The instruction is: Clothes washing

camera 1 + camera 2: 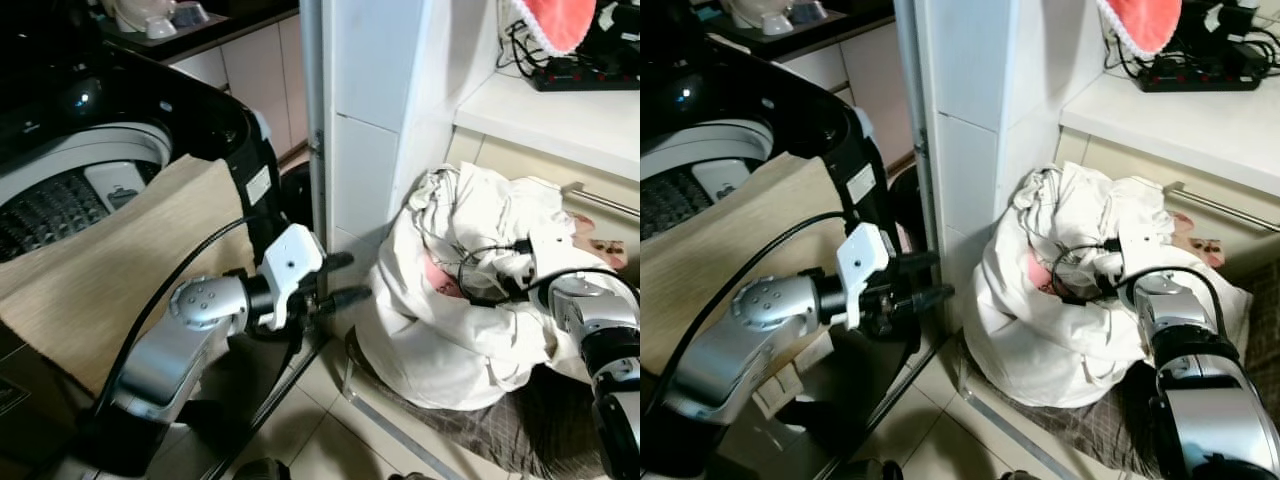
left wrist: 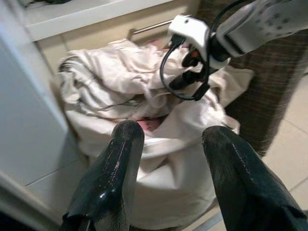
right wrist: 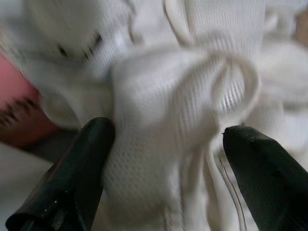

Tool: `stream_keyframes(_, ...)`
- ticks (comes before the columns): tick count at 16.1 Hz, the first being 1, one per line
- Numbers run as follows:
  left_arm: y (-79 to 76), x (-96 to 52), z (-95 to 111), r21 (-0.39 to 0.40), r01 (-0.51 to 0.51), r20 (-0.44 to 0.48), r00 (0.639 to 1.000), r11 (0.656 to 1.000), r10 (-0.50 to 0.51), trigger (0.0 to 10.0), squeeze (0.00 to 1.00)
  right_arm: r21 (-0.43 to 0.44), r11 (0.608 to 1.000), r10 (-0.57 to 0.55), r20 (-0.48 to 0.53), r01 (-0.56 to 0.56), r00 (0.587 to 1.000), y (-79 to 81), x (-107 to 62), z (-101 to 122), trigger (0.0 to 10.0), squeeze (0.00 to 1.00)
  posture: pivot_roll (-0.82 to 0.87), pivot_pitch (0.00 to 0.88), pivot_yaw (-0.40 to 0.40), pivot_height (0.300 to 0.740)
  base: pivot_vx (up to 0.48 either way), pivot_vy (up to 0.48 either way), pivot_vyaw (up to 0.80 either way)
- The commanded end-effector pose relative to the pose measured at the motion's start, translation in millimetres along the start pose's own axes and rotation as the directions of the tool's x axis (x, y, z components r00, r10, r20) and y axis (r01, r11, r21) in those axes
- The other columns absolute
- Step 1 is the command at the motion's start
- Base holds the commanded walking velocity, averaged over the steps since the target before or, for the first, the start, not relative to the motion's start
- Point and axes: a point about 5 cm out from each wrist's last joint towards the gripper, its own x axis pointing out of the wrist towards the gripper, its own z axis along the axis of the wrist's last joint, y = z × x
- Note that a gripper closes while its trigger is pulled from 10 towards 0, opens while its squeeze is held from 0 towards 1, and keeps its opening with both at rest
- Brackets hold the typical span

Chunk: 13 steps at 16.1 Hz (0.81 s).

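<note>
A white cloth laundry bag [image 1: 440, 320] stuffed with white clothes sits on a metal-framed seat against the tiled pillar, with something pink [image 1: 440, 275] showing inside. My right gripper [image 1: 478, 288] reaches into the bag's mouth; its open fingers [image 3: 72, 178] straddle a fold of white mesh fabric [image 3: 163, 144] without closing on it. My left gripper [image 1: 345, 280] hovers open beside the pillar, pointing toward the bag [image 2: 159, 159], holding nothing. On the left stands a top-loading washing machine [image 1: 90, 190] with its drum visible and a beige cloth [image 1: 110, 270] draped over its front.
The white tiled pillar [image 1: 370, 110] stands between machine and bag. A white shelf [image 1: 560, 110] above the bag carries a power strip and a pink item. A dark checked cover [image 1: 500, 420] lies on the seat under the bag. Tile floor lies in front.
</note>
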Motion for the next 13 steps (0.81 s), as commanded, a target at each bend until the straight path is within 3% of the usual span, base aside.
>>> stream_keyframes(1, -3.7, -0.4, 1, -0.003, 0.027, -0.01, 1.0, 1.0, -0.027, 10.0, 0.0, -0.027, 1.0, 0.008, -0.029, -0.009, 1.0, -0.3, -0.4, 3, 10.0, 0.0, 0.03, 0.085, 0.074, 0.74, 0.0, 0.0, 0.0)
stream_keyframes(3, -6.2, 0.4, 3, -0.007, 0.035, -0.019, 0.999, 0.999, -0.036, 10.0, 0.0, -0.043, 0.999, 0.02, -0.069, -0.023, 0.997, -0.2, 0.6, -2, 10.0, 0.0, 0.03, 0.082, 0.073, 0.74, 0.0, 0.0, 0.0)
stream_keyframes(4, -5.6, 0.7, 4, -0.01, 0.029, -0.019, 0.999, 1.0, -0.03, 10.0, 0.0, -0.035, 0.999, 0.028, -0.065, -0.031, 0.997, 0.3, 0.9, -2, 6.0, 0.0, 0.02, 0.079, 0.074, 0.74, 0.0, 0.0, 0.0)
stream_keyframes(5, -2.5, 1.7, 7, -0.009, 0.006, -0.01, 1.0, 1.0, -0.006, 10.0, 0.0, -0.01, 0.999, 0.051, -0.026, -0.051, 0.998, 2.5, 1.0, 4, 0.0, 0.0, 0.02, 0.077, 0.07, 0.74, 0.0, 0.0, 0.0)
stream_keyframes(11, -3.0, 2.9, 9, -0.008, 0.0, -0.009, 1.0, 1.0, 0.0, 10.0, 0.0, -0.045, 0.993, 0.117, 0.113, -0.112, 0.987, 12.8, 0.8, 23, 0.0, 0.0, 0.02, 0.066, 0.069, 0.74, 0.0, 0.0, 0.0)
stream_keyframes(13, -1.7, 3.2, 9, -0.008, -0.003, -0.012, 1.0, 1.0, 0.002, 10.0, 0.0, -0.034, 0.991, 0.128, 0.076, -0.126, 0.989, 16.4, 2.4, 16, 0.0, 0.0, 0.02, 0.069, 0.07, 0.74, 0.0, 0.0, 0.0)
